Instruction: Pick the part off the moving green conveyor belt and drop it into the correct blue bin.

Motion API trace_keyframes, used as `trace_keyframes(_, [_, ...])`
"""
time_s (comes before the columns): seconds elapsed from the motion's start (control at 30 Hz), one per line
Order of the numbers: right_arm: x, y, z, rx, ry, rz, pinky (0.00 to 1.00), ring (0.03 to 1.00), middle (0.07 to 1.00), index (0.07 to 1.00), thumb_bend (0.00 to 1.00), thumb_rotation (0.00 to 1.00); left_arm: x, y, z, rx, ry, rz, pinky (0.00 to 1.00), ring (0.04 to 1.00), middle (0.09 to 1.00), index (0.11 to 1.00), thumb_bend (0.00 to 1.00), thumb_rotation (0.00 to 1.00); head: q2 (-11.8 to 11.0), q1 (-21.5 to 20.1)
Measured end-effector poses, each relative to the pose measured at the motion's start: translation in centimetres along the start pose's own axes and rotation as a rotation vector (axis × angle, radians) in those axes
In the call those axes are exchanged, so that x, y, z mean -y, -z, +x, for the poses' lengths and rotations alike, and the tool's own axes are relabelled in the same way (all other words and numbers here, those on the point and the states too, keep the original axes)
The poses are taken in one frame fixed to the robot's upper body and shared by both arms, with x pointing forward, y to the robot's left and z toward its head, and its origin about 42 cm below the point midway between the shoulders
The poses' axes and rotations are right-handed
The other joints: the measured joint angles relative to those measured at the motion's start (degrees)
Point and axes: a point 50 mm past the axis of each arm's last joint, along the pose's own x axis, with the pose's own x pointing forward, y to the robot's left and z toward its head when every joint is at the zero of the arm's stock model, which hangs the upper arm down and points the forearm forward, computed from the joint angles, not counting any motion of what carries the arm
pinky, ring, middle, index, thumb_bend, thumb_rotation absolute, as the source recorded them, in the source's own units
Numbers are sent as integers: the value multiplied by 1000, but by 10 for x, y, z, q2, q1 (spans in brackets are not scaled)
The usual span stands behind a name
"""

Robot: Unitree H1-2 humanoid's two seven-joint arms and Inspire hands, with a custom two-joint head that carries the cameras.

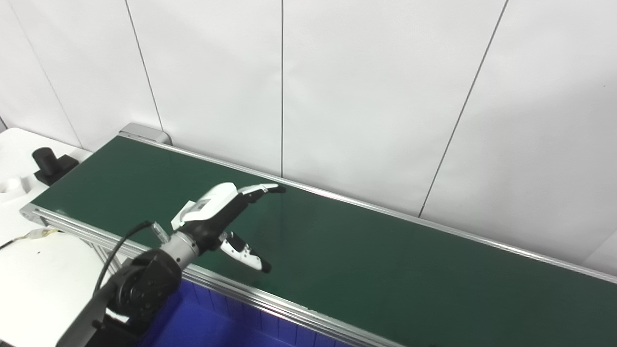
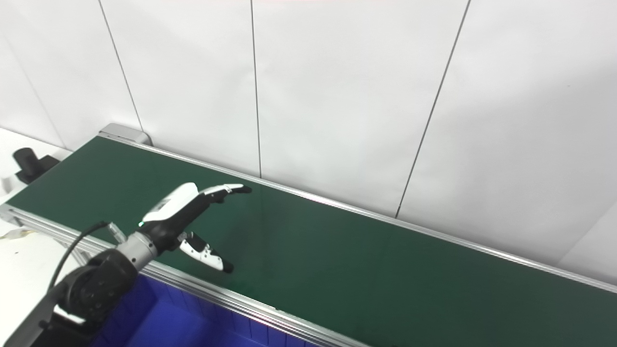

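Note:
My left hand [image 1: 224, 217] hovers over the near-left part of the green conveyor belt [image 1: 385, 260], seen also in the right eye view as the left hand [image 2: 188, 219]. Its fingers [image 1: 260, 189] stretch out toward the right and its thumb [image 1: 246, 254] hangs apart below them, with nothing between. No part shows anywhere on the belt. A blue bin [image 1: 217, 323] sits just below the belt's near rail, under my forearm. My right hand is out of both views.
The belt's aluminium near rail [image 1: 270, 301] runs diagonally across the bottom. A white table [image 1: 33, 284] lies at the left, with a black block [image 1: 50, 164] and a white piece [image 1: 12, 185] at the belt's far-left end. White wall panels stand behind.

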Motion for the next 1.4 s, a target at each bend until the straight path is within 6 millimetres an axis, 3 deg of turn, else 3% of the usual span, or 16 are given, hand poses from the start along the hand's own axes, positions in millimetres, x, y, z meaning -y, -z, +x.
trace_keyframes(0.17, [0, 0, -1, -1, 1, 0, 833, 880, 896, 949, 805, 540, -1, 20, 7, -51, 48, 143, 829, 905, 908, 872, 847, 0, 1, 4])
trace_keyframes(0.7, [2, -1, -3, 1, -3, -6, 852, 891, 906, 959, 791, 523, -19, 48, 36, -136, 224, 384, 827, 916, 930, 889, 923, 0, 4, 17])
trace_keyframes(0.87, [2, -1, -4, 1, -1, 0, 847, 889, 903, 959, 775, 526, -19, 70, 43, -207, 261, 450, 809, 904, 931, 884, 926, 0, 4, 18])
trace_keyframes(1.2, [3, -1, -4, 3, 1, 6, 846, 886, 901, 958, 771, 526, -14, 86, 58, -261, 306, 484, 876, 930, 934, 888, 900, 0, 5, 18])
trace_keyframes(1.4, [3, -1, -4, 3, 1, 6, 843, 887, 901, 957, 780, 534, -8, 98, 70, -296, 335, 485, 839, 894, 917, 884, 916, 0, 5, 18])
